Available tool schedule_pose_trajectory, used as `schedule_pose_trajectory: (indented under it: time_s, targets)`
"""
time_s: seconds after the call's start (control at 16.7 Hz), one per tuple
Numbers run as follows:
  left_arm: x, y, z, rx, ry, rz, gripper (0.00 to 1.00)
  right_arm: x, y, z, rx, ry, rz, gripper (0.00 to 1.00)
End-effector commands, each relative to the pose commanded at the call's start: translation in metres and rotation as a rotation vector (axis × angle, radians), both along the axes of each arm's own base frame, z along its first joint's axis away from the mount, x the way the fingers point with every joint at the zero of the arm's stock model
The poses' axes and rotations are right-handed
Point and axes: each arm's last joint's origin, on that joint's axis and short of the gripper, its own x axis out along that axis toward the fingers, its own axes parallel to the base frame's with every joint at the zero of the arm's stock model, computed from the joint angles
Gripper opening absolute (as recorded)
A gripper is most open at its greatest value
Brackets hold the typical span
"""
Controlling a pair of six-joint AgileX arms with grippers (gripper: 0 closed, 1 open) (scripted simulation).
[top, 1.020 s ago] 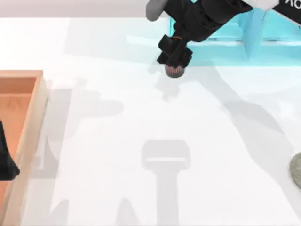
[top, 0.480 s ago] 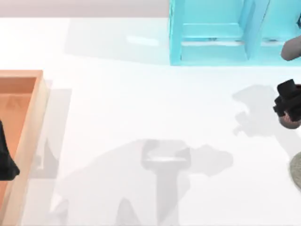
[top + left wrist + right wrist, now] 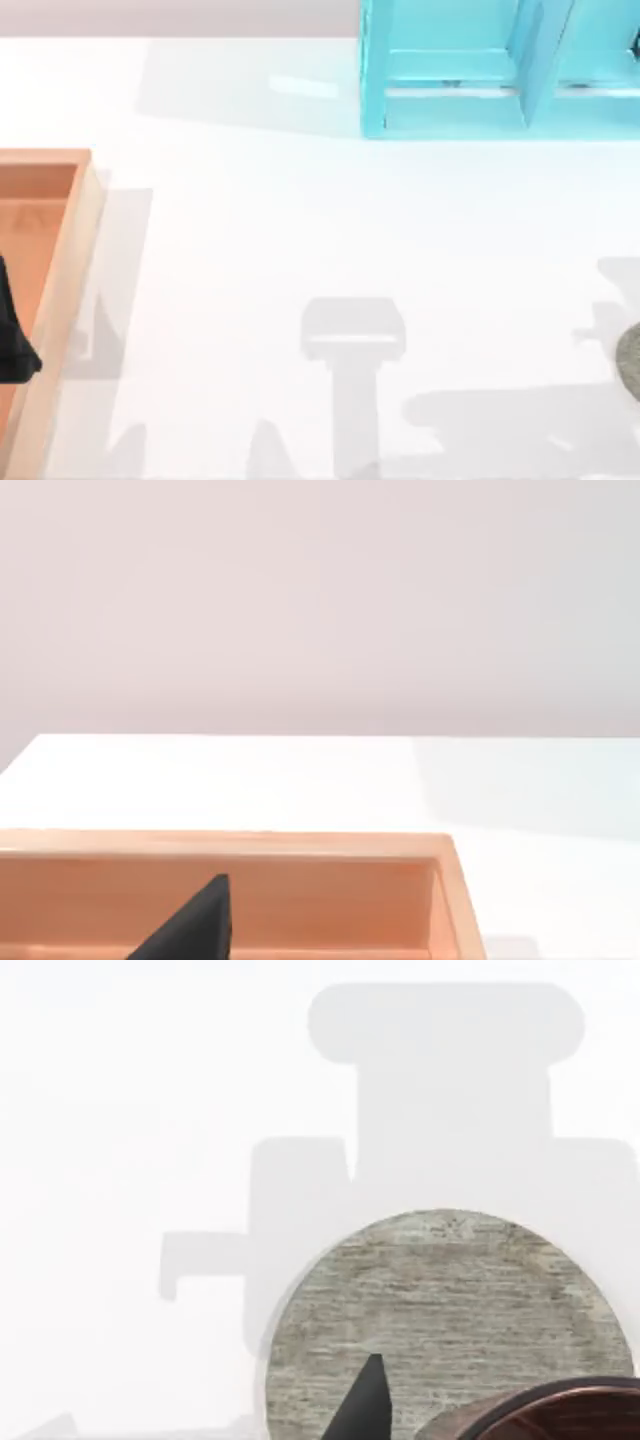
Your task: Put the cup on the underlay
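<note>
Reddish-brown ribbed cup [image 3: 540,1412] hangs over the grey-green speckled underlay [image 3: 440,1300], toward the disc's edge. The right gripper probably clasps it, though I cannot tell. Letting go off-centre could leave it overhanging. Left gripper [image 3: 12,335] is parked over the wooden tray [image 3: 70,260].
</note>
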Motion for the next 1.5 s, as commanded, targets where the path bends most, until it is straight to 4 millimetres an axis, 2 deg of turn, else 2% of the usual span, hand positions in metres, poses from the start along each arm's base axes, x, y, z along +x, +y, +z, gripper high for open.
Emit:
schedule_pose_trajectory:
  time_s: [0.42, 0.66, 0.9, 1.08, 1.38, 1.5]
  targets:
    - [0.0, 0.0, 0.0, 0.0, 0.0, 0.0, 1.0, -0.002, -0.001, -0.004, 0.005, 0.005, -0.013, 0.0]
    - [0.0, 0.0, 0.0, 0.0, 0.0, 0.0, 1.0, 0.008, -0.001, -0.023, 0.004, 0.026, -0.015, 0.0]
    - [0.0, 0.0, 0.0, 0.0, 0.0, 0.0, 1.0, 0.021, -0.001, -0.041, 0.004, -0.025, -0.016, 0.0]
    - [0.0, 0.0, 0.0, 0.0, 0.0, 0.0, 1.0, 0.024, -0.001, -0.058, 0.004, -0.011, -0.017, 0.0]
    - [0.0, 0.0, 0.0, 0.0, 0.0, 0.0, 1.0, 0.023, -0.001, -0.062, 0.003, -0.002, -0.018, 0.0]
    - [0.0, 0.0, 0.0, 0.0, 0.0, 0.0, 1.0, 0.023, -0.001, -0.062, 0.003, -0.002, -0.018, 0.15]
